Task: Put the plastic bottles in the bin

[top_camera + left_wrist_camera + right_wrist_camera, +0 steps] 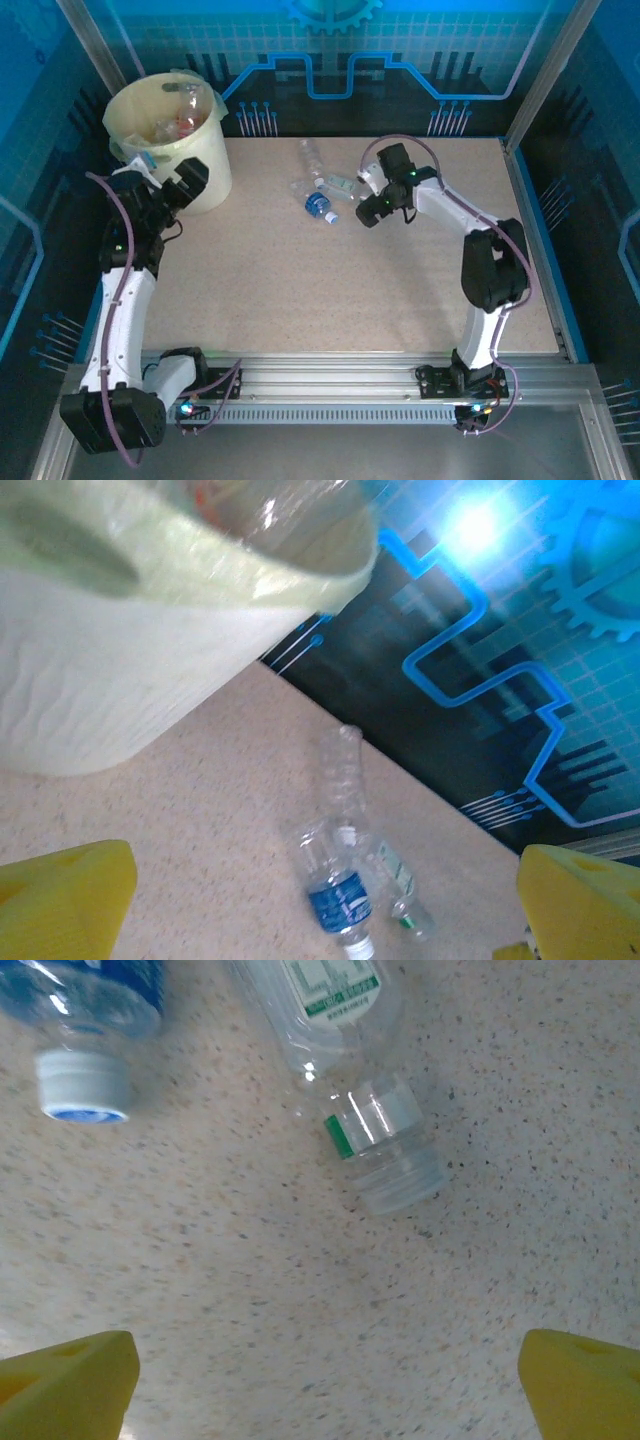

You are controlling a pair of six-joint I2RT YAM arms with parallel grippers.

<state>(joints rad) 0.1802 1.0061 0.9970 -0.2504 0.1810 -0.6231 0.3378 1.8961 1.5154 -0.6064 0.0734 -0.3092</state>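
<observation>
The right arm is reached forward, the right gripper (pixel 372 210) held wide open and empty over three clear ribbed plastic bottles (pixel 338 186) lying at twelve o'clock on the speckled beige tabletop (pixel 300 290). The left gripper (pixel 190 180), likewise spread and empty, is poised beside the round cream bin (pixel 215 165) at ten o'clock.

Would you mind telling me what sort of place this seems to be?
Likely a robot lab or demo cell: an aluminium frame, a blue circuit-pattern backdrop and a speckled tabletop.
</observation>
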